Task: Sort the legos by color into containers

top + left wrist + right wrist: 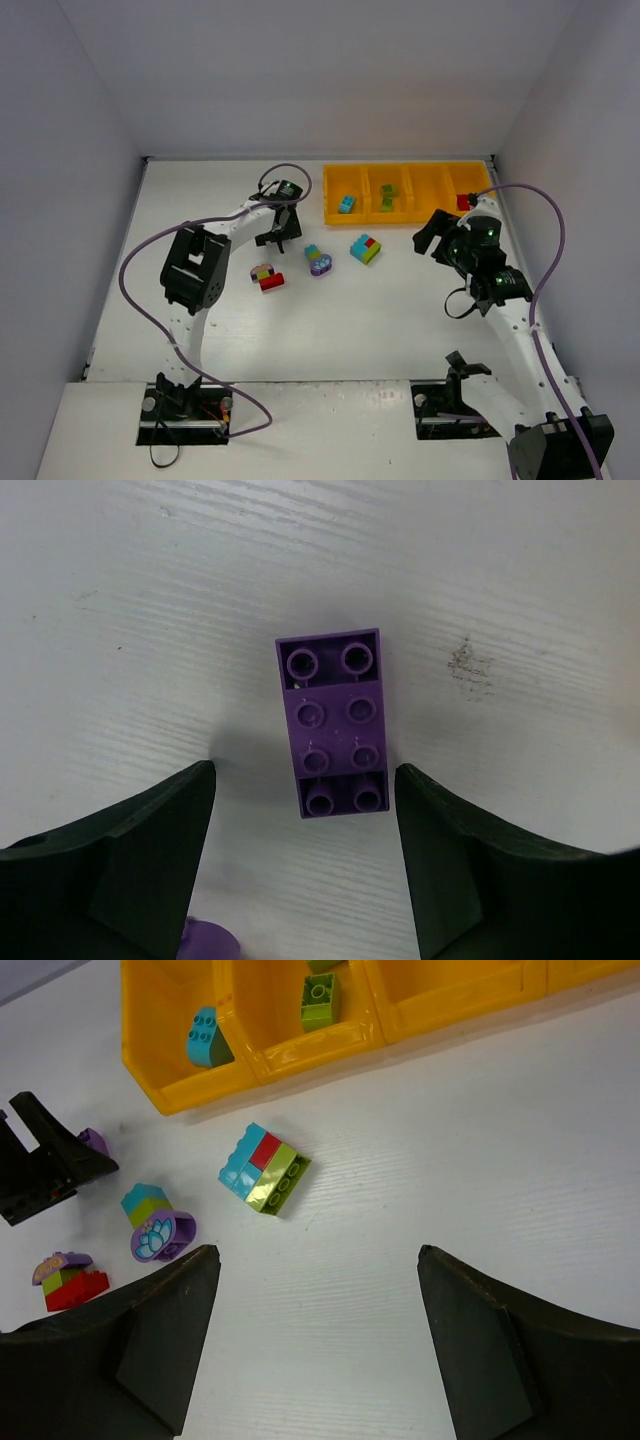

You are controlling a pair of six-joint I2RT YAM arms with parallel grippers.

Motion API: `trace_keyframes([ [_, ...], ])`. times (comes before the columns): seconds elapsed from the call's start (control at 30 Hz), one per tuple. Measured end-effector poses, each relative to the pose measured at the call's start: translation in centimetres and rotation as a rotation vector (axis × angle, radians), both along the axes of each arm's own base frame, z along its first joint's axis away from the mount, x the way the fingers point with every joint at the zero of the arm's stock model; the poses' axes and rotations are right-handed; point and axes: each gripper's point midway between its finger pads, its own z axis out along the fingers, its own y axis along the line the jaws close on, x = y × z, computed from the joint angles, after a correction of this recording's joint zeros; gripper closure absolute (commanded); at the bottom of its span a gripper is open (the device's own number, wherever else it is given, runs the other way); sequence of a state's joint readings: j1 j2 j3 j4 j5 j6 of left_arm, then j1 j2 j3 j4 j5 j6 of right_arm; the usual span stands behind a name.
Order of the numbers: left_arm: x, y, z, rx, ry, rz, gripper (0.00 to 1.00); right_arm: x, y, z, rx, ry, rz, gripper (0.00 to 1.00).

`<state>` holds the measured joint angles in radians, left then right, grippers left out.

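On the white, faintly grained table point(380, 330), the glossy orange-yellow tray point(420, 218) sits along the far edge. Its four square compartments run in a row, one per colour. A teal brick point(205, 1038) lies in the left-end one, two lime bricks point(320, 1000) in the next, and a red brick point(463, 202) at the right end. Your right gripper point(318, 1255) hangs open and empty over bare table, probably parked clear. Three multicolour clusters point(265, 1168) lie loose in front of the tray, unsorted. Your left gripper point(305, 775) straddles a flat, studded purple brick point(330, 725), fingers apart and touching neither side, apparently lined up across its narrow width for a pinch.
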<state>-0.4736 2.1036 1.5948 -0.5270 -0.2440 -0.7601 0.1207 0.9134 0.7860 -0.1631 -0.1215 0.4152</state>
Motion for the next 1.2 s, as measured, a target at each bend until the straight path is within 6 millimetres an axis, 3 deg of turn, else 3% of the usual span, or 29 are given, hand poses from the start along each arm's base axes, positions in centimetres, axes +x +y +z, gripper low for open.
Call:
trace_keyframes([
  [0.17, 0.2, -0.3, -0.5, -0.014, 0.002, 0.008, 0.59, -0.2, 0.2, -0.4, -0.001, 0.010, 0.006, 0.23],
  [0.2, 0.2, -0.3, -0.6, -0.013, 0.003, 0.008, 0.70, -0.2, 0.2, -0.4, -0.001, 0.010, 0.006, 0.23],
  [0.3, 0.3, -0.2, -0.7, -0.004, -0.001, -0.001, 0.91, -0.2, 0.2, -0.4, -0.001, 0.010, 0.007, 0.23],
  [0.4, 0.7, -0.3, -0.6, 0.000, -0.022, -0.023, 0.99, -0.2, 0.4, -0.5, 0.003, 0.012, 0.019, 0.23],
  [0.6, -1.6, 0.9, 0.4, 0.049, -0.084, -0.168, 1.00, -0.1, 2.1, -1.1, 0.030, 0.055, 0.103, 0.23],
  [0.73, -3.0, 0.1, 4.7, 0.036, -0.231, -0.352, 1.00, 0.8, 4.2, 0.6, 0.070, 0.051, 0.193, 0.23],
  [0.97, -6.0, -4.2, 14.4, -0.110, -0.553, -0.663, 1.00, 1.8, 9.5, 4.6, 0.152, 0.013, 0.400, 0.21],
  [1.07, -7.5, -5.1, 16.3, -0.159, -0.618, -0.740, 1.00, 1.8, 12.4, 5.6, 0.179, 0.006, 0.488, 0.22],
  [1.2, -9.4, -6.1, 17.4, -0.205, -0.643, -0.822, 0.99, 1.7, 16.1, 6.3, 0.214, 0.006, 0.599, 0.23],
])
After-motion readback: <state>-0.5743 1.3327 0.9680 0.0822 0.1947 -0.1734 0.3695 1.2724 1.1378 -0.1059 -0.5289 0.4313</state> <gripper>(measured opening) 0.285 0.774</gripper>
